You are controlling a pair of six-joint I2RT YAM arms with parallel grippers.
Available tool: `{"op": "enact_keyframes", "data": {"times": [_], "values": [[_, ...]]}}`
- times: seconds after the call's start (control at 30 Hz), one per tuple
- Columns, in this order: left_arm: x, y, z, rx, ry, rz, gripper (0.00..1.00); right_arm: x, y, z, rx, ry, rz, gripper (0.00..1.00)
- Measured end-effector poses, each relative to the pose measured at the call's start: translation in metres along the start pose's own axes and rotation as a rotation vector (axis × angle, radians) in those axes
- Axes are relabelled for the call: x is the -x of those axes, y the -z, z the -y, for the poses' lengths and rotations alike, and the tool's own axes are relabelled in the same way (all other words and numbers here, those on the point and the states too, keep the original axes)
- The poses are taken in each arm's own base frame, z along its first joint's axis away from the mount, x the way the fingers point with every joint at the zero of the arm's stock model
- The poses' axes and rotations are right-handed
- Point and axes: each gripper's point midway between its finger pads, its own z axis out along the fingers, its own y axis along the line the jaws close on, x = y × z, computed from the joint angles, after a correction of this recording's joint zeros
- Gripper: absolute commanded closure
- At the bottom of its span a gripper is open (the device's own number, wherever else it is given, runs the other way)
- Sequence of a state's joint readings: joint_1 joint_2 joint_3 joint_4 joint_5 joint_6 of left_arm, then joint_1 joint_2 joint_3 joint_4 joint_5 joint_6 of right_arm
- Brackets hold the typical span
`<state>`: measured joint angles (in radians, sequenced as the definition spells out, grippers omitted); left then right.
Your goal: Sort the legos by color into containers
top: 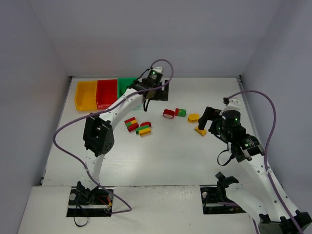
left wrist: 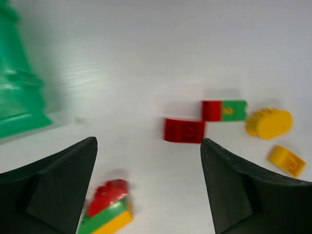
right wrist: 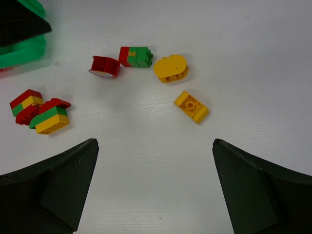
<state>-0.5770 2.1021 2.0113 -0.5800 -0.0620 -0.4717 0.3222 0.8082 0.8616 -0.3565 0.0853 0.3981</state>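
Observation:
The containers stand in a row at the back left: yellow (top: 85, 95), red (top: 106, 92) and green (top: 127, 84). My left gripper (top: 146, 100) (left wrist: 148, 142) hovers open and holds nothing just right of the green bin (left wrist: 19, 97). Below it lie a red brick (left wrist: 184, 130), a red-green brick (left wrist: 224, 110) and a red-green-yellow clump (left wrist: 106, 208). My right gripper (top: 208, 123) (right wrist: 154, 141) is open and holds nothing. Ahead of it lie a flat yellow brick (right wrist: 191, 106) and a round yellow brick (right wrist: 171, 68).
A second mixed clump (top: 131, 124) (right wrist: 28, 105) lies beside the first one (top: 144, 128). White walls close in the table at the back and both sides. The purple cables loop beside each arm.

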Motion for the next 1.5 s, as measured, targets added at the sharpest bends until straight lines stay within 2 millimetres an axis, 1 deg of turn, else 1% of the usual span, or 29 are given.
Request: {"op": "enact_keyframes", "data": {"times": [0.03, 0.07, 0.13, 0.23, 0.37, 0.47, 0.57, 0.73, 0.83, 0.87, 0.97, 1.0, 1.03, 1.13, 1.17, 1.23, 1.37, 1.43, 1.5], "values": [[-0.009, 0.000, 0.019, -0.035, -0.012, -0.013, 0.09, 0.000, 0.000, 0.000, 0.000, 0.001, 0.000, 0.00], [-0.018, -0.001, 0.032, -0.058, -0.023, -0.028, 0.05, 0.000, 0.000, 0.000, 0.000, 0.002, 0.000, 0.00], [-0.041, -0.007, 0.058, -0.098, -0.042, -0.073, 0.05, 0.000, 0.001, 0.000, 0.001, 0.002, 0.003, 0.00], [-0.069, -0.023, 0.074, -0.114, -0.061, -0.131, 0.05, 0.000, 0.003, 0.001, 0.006, 0.000, 0.011, 0.00], [-0.097, -0.052, 0.070, -0.083, -0.066, -0.193, 0.05, 0.002, 0.008, -0.001, 0.020, -0.003, 0.026, 0.00], [-0.110, -0.068, 0.062, -0.046, -0.071, -0.218, 0.05, 0.003, 0.010, -0.002, 0.029, -0.005, 0.030, 0.00], [-0.112, -0.077, 0.058, -0.026, -0.072, -0.220, 0.05, 0.004, 0.011, -0.003, 0.033, -0.006, 0.035, 0.00], [-0.104, -0.081, 0.059, -0.021, -0.075, -0.190, 0.05, 0.005, 0.013, -0.003, 0.037, -0.010, 0.041, 0.00], [-0.099, -0.083, 0.059, -0.019, -0.084, -0.169, 0.17, 0.005, 0.013, -0.003, 0.037, -0.011, 0.042, 0.00], [-0.097, -0.084, 0.059, -0.017, -0.087, -0.164, 0.26, 0.005, 0.013, -0.003, 0.037, -0.011, 0.041, 0.00], [-0.098, -0.088, 0.058, -0.013, -0.097, -0.159, 0.35, 0.005, 0.013, -0.003, 0.037, -0.011, 0.041, 0.00], [-0.099, -0.089, 0.058, -0.012, -0.098, -0.161, 0.45, 0.005, 0.013, -0.003, 0.037, -0.011, 0.041, 0.00], [-0.100, -0.090, 0.058, -0.011, -0.099, -0.164, 0.47, 0.005, 0.013, -0.003, 0.037, -0.011, 0.041, 0.00], [-0.101, -0.091, 0.058, -0.011, -0.099, -0.163, 0.59, 0.005, 0.013, -0.003, 0.037, -0.011, 0.041, 0.00], [-0.101, -0.091, 0.058, -0.011, -0.099, -0.162, 0.67, 0.005, 0.013, -0.003, 0.037, -0.011, 0.042, 0.00], [-0.101, -0.092, 0.057, -0.010, -0.099, -0.162, 0.77, 0.005, 0.013, -0.003, 0.037, -0.011, 0.042, 0.00], [-0.101, -0.089, 0.054, 0.001, -0.102, -0.161, 0.79, 0.004, 0.013, -0.004, 0.042, -0.010, 0.039, 0.00], [-0.103, -0.083, 0.047, 0.022, -0.112, -0.164, 0.79, 0.004, 0.013, -0.004, 0.043, -0.010, 0.039, 0.00], [-0.102, -0.071, 0.038, 0.044, -0.121, -0.171, 0.80, 0.004, 0.013, -0.004, 0.043, -0.010, 0.039, 0.00]]}}
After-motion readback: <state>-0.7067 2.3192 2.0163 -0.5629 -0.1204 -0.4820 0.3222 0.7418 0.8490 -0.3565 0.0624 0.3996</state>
